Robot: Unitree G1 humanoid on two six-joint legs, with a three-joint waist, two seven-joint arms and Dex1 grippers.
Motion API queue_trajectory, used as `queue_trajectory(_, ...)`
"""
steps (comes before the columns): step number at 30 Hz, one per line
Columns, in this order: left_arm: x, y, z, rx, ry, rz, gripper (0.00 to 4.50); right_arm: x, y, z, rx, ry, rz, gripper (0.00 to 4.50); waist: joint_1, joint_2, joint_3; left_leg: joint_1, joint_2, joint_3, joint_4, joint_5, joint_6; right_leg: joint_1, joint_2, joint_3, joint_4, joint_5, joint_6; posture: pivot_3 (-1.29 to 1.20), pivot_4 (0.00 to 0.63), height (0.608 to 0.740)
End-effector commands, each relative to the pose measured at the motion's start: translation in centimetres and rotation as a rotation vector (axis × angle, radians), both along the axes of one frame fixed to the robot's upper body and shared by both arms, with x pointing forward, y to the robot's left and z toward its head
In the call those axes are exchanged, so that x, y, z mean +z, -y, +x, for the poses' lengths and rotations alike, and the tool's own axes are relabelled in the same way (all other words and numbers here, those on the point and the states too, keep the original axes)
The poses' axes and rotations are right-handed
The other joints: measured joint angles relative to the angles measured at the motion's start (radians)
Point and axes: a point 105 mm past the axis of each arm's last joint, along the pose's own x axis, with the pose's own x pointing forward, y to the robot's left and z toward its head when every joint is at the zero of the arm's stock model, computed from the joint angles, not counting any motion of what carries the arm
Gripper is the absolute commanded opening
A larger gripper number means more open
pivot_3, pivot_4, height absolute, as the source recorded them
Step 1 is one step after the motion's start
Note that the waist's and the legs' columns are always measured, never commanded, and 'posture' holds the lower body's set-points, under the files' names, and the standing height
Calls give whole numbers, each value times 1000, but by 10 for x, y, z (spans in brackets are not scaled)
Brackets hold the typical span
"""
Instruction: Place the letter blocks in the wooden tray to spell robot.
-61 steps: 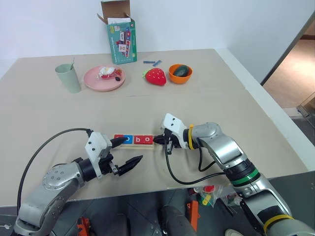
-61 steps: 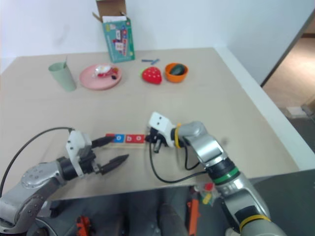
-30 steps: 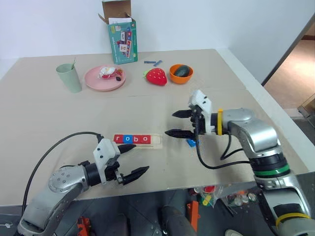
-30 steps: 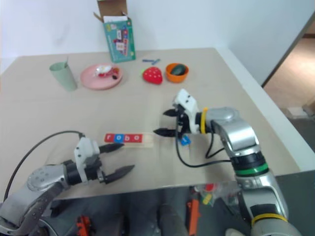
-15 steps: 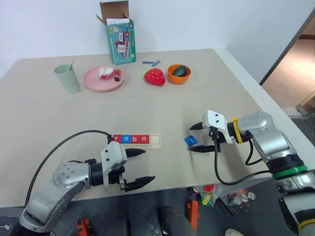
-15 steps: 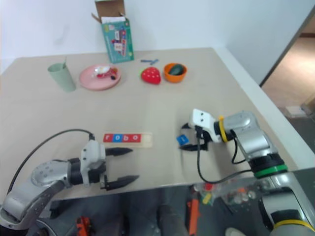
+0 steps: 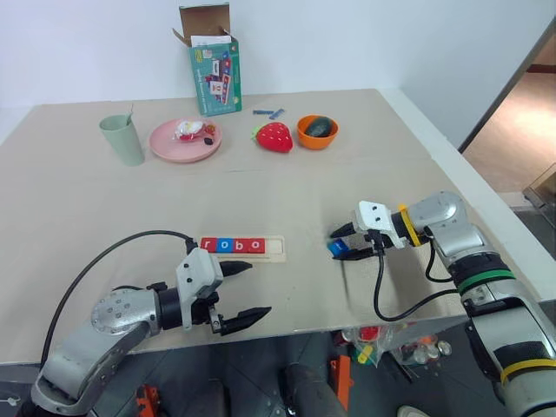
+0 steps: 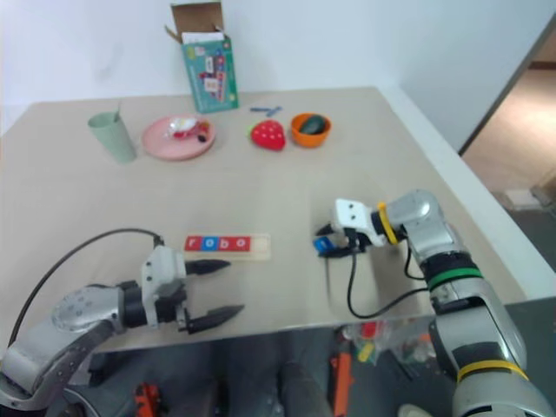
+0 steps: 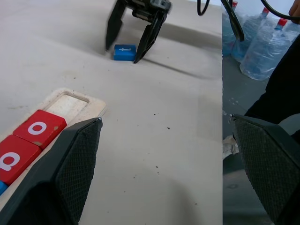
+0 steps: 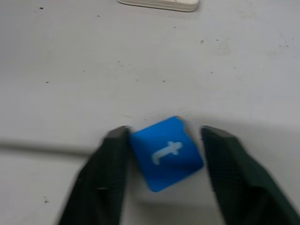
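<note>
**Op:** The wooden tray (image 7: 276,249) holds four letter blocks (image 7: 233,246) reading r, o, b, o; the end slot nearest the right gripper (image 10: 161,140) is empty. The blue t block (image 10: 166,153) lies flat on the table (image 7: 261,200), well to the right of the tray. My right jaws straddle it: one finger touches its edge, the other stands just off. Not clamped yet.

**Obs:** Left side?

**Op:** Left gripper (image 7: 246,292) hangs in front of the tray, near its left end, jaws wide apart, empty.

**Obs:** How will the t block handle?

**Op:** My judgement: small, rigid and light, probably with smooth painted faces. It sits skewed between the fingers, so a squeeze may twist it or pop it out sideways. I'd take it across two opposite flat edges, low down, with the fingers square to them.

**Obs:** Risk?

**Op:** Being thin, it offers little to grip. A corner pinch will likely slip.
</note>
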Motion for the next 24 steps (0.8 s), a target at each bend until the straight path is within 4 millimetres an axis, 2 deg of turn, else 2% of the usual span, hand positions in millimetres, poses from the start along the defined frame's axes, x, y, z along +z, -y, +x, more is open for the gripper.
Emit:
queue_trajectory(1,9,-1,-3,5,33,-9,4500,3,5,0,-23,-30,2,1089,0,0,0,2,0,0,0,1,1,2,0,0,0,-1,-2,0,150,740)
queue_trajectory(4,9,-2,-2,21,31,-18,4500,15,-4,2,-42,-44,65,1089,0,0,0,7,-1,1,0,1,1,8,0,2,0,-2,-3,0,150,740)
queue_trajectory(9,7,-10,7,121,34,-58,4500,42,-54,9,-139,-71,228,1089,-10,0,1,7,2,3,-2,0,1,5,3,4,0,0,1,0,150,740)
queue_trajectory(15,0,-15,12,171,42,-47,4500,44,-108,9,-241,-36,292,1089,-5,0,0,1,3,-4,-3,-1,0,-1,5,-2,1,-2,-2,0,150,740)
queue_trajectory(17,-1,-16,12,171,44,-42,4500,42,-115,5,-255,-36,294,1089,0,0,0,-8,3,-4,-2,0,-1,-9,4,-2,2,-1,-2,0,150,740)
queue_trajectory(24,-3,-17,12,180,47,-38,4500,36,-115,-6,-279,-44,269,1089,6,0,0,-11,-1,-5,-2,-1,-2,-9,-4,-3,1,-4,1,0,150,740)
